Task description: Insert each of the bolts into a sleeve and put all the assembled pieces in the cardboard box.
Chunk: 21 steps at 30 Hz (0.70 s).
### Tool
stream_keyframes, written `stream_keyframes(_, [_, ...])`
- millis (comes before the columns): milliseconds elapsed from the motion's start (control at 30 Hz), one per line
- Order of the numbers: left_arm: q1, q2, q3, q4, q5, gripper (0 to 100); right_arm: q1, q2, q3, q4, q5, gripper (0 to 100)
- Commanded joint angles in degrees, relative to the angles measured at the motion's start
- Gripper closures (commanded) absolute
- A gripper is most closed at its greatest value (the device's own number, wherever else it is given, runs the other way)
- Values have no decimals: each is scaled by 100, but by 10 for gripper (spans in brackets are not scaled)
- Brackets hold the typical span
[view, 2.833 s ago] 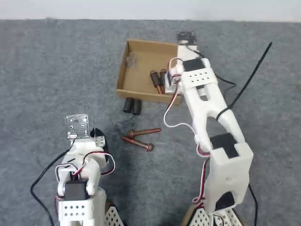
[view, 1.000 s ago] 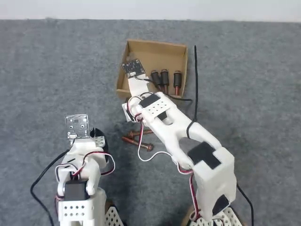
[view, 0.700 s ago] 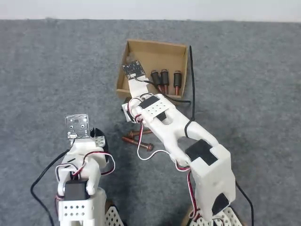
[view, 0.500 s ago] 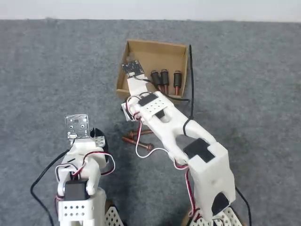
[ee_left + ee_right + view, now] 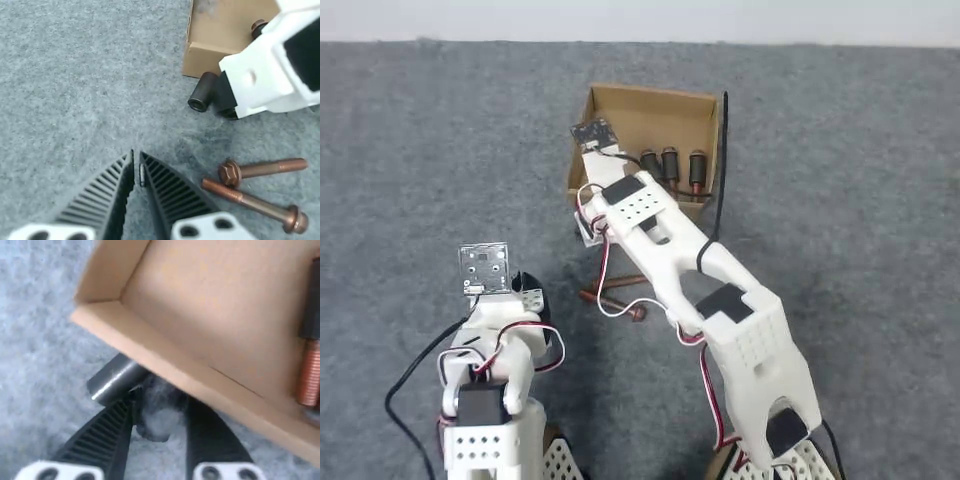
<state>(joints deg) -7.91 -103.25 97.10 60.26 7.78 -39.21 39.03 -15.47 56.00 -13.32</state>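
Black cylindrical sleeves (image 5: pixel 202 97), hex-headed copper bolts (image 5: pixel 260 170), cardboard box (image 5: pixel 620 110), grey carpet (image 5: pixel 420 150).
Boxed pieces (image 5: pixel 697 170) lie twelve-to-six; right gripper (image 5: pixel 160 407) parted, left gripper (image 5: pixel 136 156) closed.

A robotics lab bench: grey felt mat (image 5: pixel 430 140) against a plain pale wall (image 5: pixel 620 18).

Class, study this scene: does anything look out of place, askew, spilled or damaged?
Nothing stands out. Two bolts lie loose on the carpet and a sleeve lies on its side just outside the box, all awaiting assembly. Nothing looks damaged.
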Motion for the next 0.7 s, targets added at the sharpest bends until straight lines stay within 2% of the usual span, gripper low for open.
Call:
stream_keyframes(0, [9,-70,-57,0,-62,987,48,40,-176,31,70,985])
stream_keyframes(167, [9,-70,-57,0,-62,987,57,-40,-193,312,70,992])
stream_keyframes(300, [9,-70,-57,0,-62,987,119,-330,-167,989,70,991])
stream_keyframes(667, [9,-70,-57,0,-62,987,954,-1121,-141,2308,149,991])
